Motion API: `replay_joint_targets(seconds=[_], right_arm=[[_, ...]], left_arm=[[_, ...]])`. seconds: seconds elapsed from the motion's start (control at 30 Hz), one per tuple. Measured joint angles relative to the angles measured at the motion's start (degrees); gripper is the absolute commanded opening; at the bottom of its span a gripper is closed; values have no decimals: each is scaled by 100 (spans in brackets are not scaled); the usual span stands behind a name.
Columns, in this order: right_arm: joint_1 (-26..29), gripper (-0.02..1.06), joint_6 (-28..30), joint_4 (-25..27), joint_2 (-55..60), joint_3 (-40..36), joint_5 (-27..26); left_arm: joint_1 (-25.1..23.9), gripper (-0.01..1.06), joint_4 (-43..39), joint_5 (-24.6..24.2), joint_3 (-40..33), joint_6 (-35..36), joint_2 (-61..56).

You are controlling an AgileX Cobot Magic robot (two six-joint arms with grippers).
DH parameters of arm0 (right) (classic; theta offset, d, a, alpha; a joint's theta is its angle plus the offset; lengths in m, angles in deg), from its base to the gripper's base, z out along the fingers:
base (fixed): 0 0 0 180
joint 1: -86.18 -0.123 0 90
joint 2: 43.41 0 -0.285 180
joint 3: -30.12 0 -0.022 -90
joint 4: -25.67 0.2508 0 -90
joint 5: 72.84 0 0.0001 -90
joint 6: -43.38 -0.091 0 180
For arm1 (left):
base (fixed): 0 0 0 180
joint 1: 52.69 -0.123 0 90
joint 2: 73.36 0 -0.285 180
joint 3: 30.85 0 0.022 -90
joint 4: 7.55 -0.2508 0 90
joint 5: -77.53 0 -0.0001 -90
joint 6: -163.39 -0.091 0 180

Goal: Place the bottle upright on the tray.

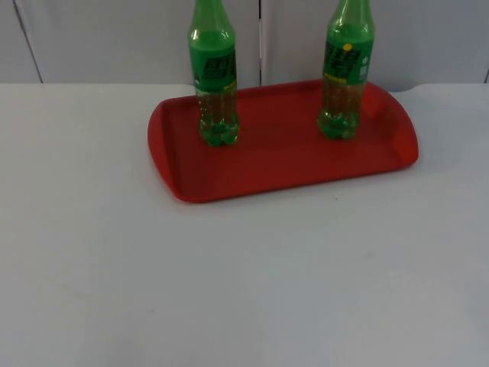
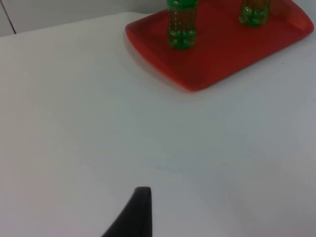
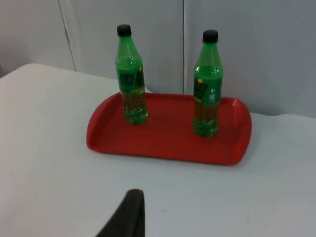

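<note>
On the red tray (image 1: 283, 164), a green soda bottle (image 1: 213, 76) stands up straight near the left end, and another green bottle (image 1: 345, 73) stands near the right end, well apart so they cannot bump. Both look done. The left gripper (image 2: 132, 215) and right gripper (image 3: 126, 215) wait over the white table (image 1: 229, 290), holding nothing; I cannot tell how far open they are.

Worktop (image 1: 229, 290): white, plain and matte, evenly lit with only soft shadows.
Partition wall (image 1: 114, 38): grey panels standing at the worktop's far edge, divided by thin dark vertical seams.
Far edge: rounds off at one corner in the right wrist view.
</note>
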Motion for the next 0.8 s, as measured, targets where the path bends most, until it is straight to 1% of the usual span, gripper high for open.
replay_joint_targets(seconds=[0.1, 0.13, 0.23, 0.3, 0.5, 0.8], right_arm=[[0, 105, 0, 0, -211, 0, 338], [0, 105, 0, 0, -211, 0, 338], [0, 105, 0, 0, -209, -62, 708], [0, 105, 0, 0, -209, -158, 846], [0, 105, 0, 0, -209, -457, 884], [0, 105, 0, 0, -209, -563, 983]], left_arm=[[0, 105, 0, 0, 0, 0, 0], [0, 105, 0, 0, 0, 0, 0], [0, 105, 0, 0, 0, 0, 0], [0, 105, 0, 0, 0, 0, 0], [0, 105, 0, 0, 0, 0, 0], [0, 105, 0, 0, 0, 0, 0]])
